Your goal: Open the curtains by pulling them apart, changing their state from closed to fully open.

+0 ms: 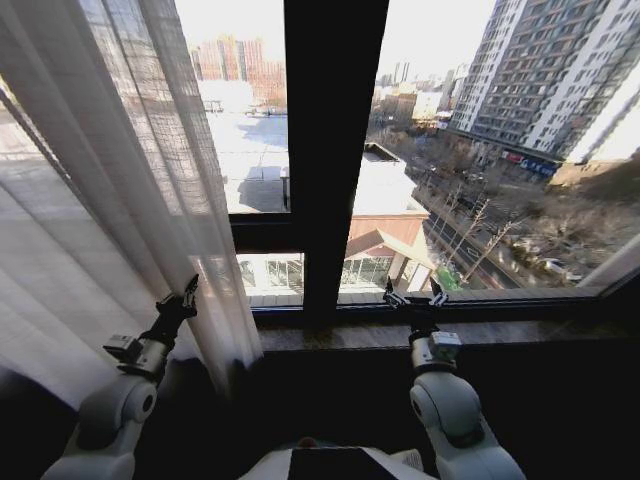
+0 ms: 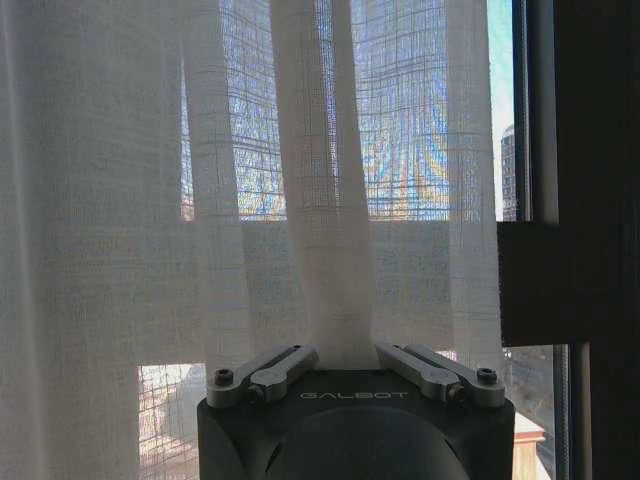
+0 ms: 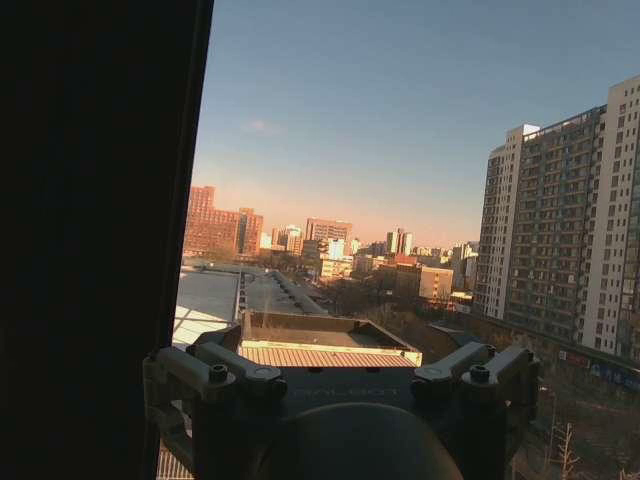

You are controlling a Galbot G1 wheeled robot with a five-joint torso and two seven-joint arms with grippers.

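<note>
The left curtain (image 1: 120,200) is a sheer white pleated panel that hangs over the left part of the window, its inner edge near the dark centre bar. My left gripper (image 1: 185,295) reaches into its lower folds. In the left wrist view the left gripper (image 2: 343,355) is shut on a bunched pleat of the curtain (image 2: 335,250). My right gripper (image 1: 412,296) stands open over the sill, right of the centre bar, with nothing between its fingers. A pale slanted strip (image 1: 612,265) at the far right edge looks like the other panel, drawn aside.
A wide dark window frame bar (image 1: 335,150) runs down the middle, with a crossbar (image 1: 265,232) on the left pane. The dark sill (image 1: 520,330) lies below the glass. The frame bar (image 3: 100,240) stands close beside the right wrist. City buildings show outside.
</note>
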